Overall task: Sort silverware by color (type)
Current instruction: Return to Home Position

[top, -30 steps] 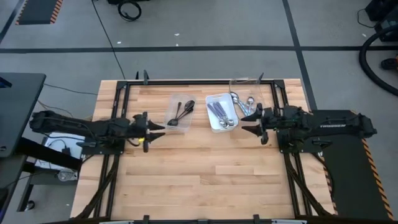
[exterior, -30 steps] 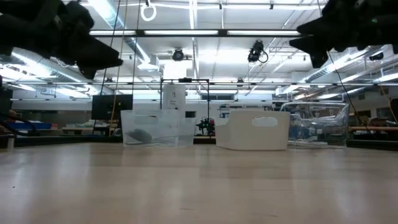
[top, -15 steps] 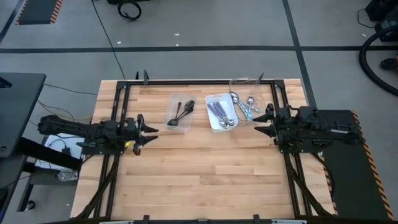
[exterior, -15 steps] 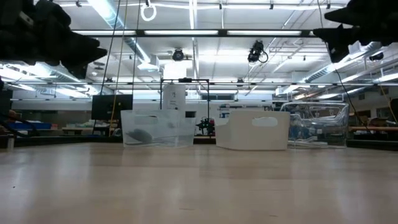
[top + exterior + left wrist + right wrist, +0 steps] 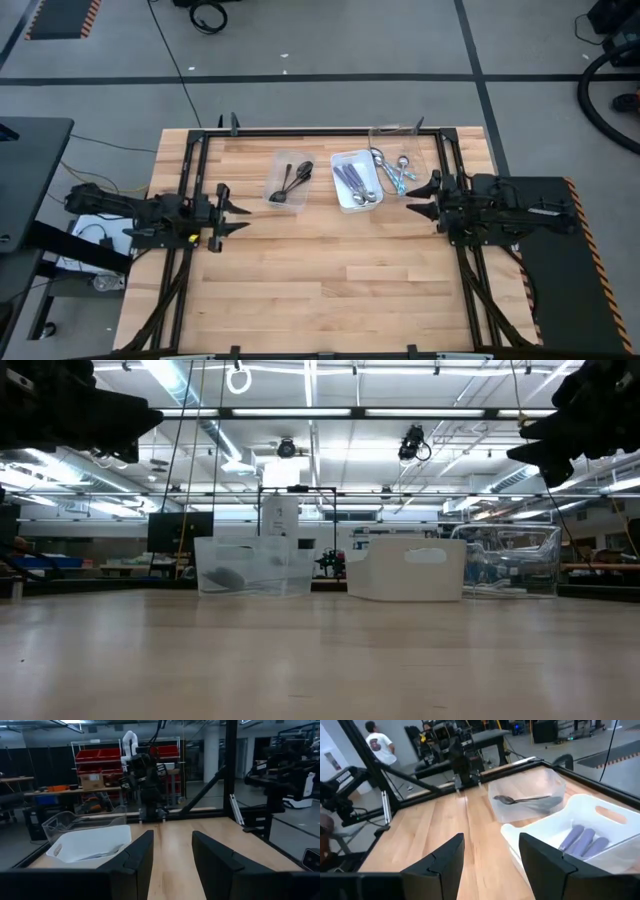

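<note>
Matte black spoons (image 5: 292, 181) lie in the left clear rectangular plastic bin (image 5: 282, 160). Purple-handled spoons with shiny bowls (image 5: 355, 184) lie in the opaque white rectangular bin (image 5: 337, 160), and blue-handled and silver spoons (image 5: 392, 170) in the right clear bin (image 5: 395, 135). All three bins stand on the pale wood-plank table (image 5: 320, 270). The left gripper (image 5: 238, 212) and right gripper (image 5: 418, 198) hover at opposite table edges, fingers spread, empty.

Black spoons (image 5: 292, 183) lie bunched in the left clear bin (image 5: 273, 199). Purple-handled spoons (image 5: 352, 182) lie side by side in the white bin (image 5: 337, 160). Blue-handled spoons (image 5: 393, 171) lie piled in the right clear bin (image 5: 412, 138).
</note>
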Robot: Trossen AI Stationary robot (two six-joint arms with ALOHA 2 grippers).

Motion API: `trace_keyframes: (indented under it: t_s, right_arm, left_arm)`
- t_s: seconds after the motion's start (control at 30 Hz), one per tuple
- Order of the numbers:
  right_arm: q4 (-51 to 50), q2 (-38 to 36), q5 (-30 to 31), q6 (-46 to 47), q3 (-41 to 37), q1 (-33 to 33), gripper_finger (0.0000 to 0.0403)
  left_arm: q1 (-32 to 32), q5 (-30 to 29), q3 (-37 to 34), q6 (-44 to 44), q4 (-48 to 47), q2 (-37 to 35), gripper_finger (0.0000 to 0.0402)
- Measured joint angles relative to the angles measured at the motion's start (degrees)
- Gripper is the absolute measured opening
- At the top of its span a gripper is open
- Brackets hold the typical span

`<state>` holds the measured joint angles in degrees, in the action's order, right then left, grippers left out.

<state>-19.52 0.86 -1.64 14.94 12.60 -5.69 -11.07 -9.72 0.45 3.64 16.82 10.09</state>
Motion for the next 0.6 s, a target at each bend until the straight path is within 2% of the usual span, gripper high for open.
trace_keyframes:
  t_s: [0.6]
  right_arm:
    - [1.0, 0.0, 0.3, 0.0, 0.0, 0.0, 0.0199]
  left_arm:
    - [0.0, 0.0, 0.0, 0.0, 0.0, 0.0, 0.0142]
